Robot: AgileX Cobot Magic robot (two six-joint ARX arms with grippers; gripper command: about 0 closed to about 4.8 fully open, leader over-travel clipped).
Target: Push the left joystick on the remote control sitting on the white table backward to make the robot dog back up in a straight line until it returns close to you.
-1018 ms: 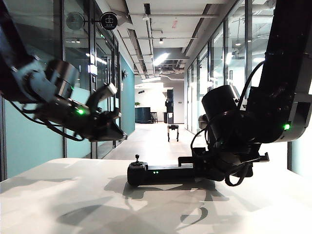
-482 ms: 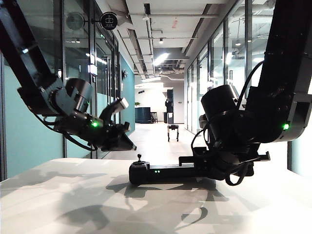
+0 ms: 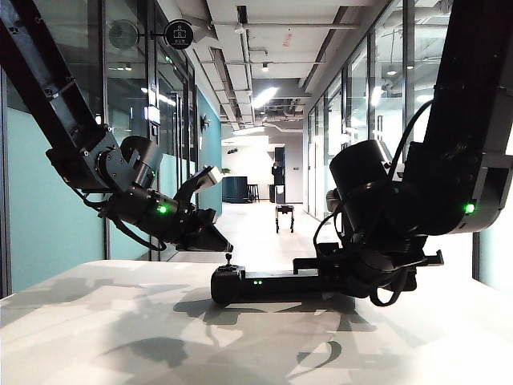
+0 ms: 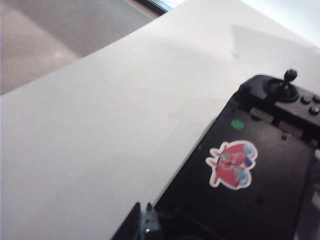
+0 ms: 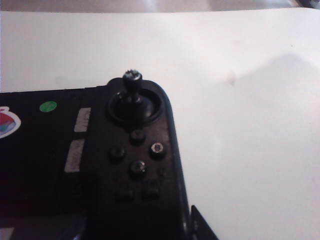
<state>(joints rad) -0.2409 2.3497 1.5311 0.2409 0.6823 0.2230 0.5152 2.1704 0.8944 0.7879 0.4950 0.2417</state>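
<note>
- Your left end effector [image 3: 223, 243] comes down from the upper left of the exterior view. It tapers to a point just above the left joystick [image 3: 228, 258], and you cannot tell from here whether it touches.
- In the left wrist view its fingertips [image 4: 143, 226] show at the bottom centre, pressed together with nothing between them. They hang over the edge of the remote control [image 4: 240, 190].
- Your right end effector [image 3: 317, 273] sits at centre right of the exterior view, clamped on the right end of the remote control. In the right wrist view one fingertip [image 5: 197, 225] lies against the remote's edge and the other is hidden.
- The remote control lies flat on the white counter [image 3: 120, 321], at the centre of the exterior view, with two small green lights on its near face.
- Both wrist views show an upright thumbstick [image 5: 132, 80] beside small round buttons. You cannot tell which of the pair it is.
- The remote's flat middle carries a red sticker [image 4: 232, 164] and a green dot [image 4: 237, 124].
- The robot dog [image 3: 284, 216] stands far down the corridor, just above the remote in the frame.
- The counter is smooth matte white and crossed by the arms' shadows.
- Glass walls line both sides of the corridor, and strip lights run along the ceiling.
</note>
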